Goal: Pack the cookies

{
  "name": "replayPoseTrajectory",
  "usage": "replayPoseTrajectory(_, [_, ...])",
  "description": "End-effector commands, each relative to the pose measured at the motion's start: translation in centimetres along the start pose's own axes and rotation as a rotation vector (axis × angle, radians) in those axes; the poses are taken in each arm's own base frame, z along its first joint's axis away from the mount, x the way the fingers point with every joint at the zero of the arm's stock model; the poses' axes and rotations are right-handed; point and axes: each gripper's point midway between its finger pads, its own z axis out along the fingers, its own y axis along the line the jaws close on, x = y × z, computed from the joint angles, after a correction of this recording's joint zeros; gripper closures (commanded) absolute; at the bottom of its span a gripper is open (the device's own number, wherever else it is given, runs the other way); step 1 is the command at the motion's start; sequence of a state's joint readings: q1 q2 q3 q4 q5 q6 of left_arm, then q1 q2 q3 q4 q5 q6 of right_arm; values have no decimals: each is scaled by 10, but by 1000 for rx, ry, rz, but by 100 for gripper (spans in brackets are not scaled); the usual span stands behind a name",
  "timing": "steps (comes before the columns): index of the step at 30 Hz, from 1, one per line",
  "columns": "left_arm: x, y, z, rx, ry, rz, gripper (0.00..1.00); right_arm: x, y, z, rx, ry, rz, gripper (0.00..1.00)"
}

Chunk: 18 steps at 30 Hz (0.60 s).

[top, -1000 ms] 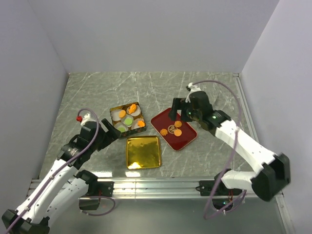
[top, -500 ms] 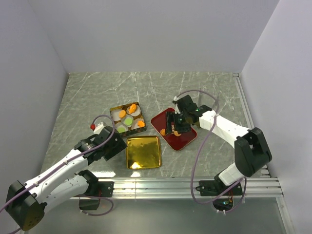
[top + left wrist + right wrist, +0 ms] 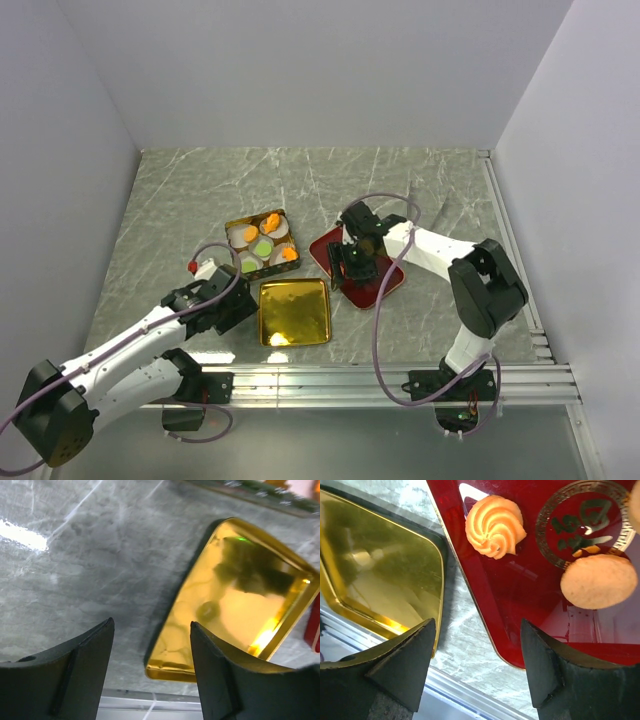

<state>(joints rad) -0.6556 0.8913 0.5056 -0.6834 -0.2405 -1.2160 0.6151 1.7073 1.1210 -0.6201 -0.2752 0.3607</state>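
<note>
Three cookies lie on the red tray [image 3: 520, 600]: an orange swirl cookie [image 3: 495, 526], a round pale-orange cookie [image 3: 599, 581], and a third cookie [image 3: 636, 510] cut off by the frame's edge. My right gripper [image 3: 477, 624] hangs open over the tray's near-left rim, empty, and in the top view the right gripper [image 3: 352, 268] hides those cookies. Orange cookies [image 3: 271, 219] and two green cookies [image 3: 262, 247] sit in white paper cups in the gold box [image 3: 236, 222]. My left gripper [image 3: 151, 625] is open and empty, low over the near-left corner of the gold lid [image 3: 235, 595].
The gold lid [image 3: 294, 312] lies upside down on the marble table, between the box and the table's metal front rail [image 3: 330, 378]. The red tray [image 3: 325, 247] lies to the lid's right, with a narrow strip of table between them. Grey walls close in three sides.
My right gripper came from behind the tray down and left over it. My left gripper moved toward the front rail, from beside the box to the lid's left edge.
</note>
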Motion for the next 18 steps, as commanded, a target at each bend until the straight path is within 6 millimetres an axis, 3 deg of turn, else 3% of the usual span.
replayPoseTrajectory(1, [1, -6, 4, 29, -4, -6, 32, -7, 2, 1, 25, -6, -26, 26])
replayPoseTrajectory(13, [4, -7, 7, 37, 0, -1, 34, -12, -21, 23, 149, 35, -22, 41])
replayPoseTrajectory(18, [5, -9, 9, 33, 7, 12, 34, -28, -28, 28, 204, 24, -30, 42])
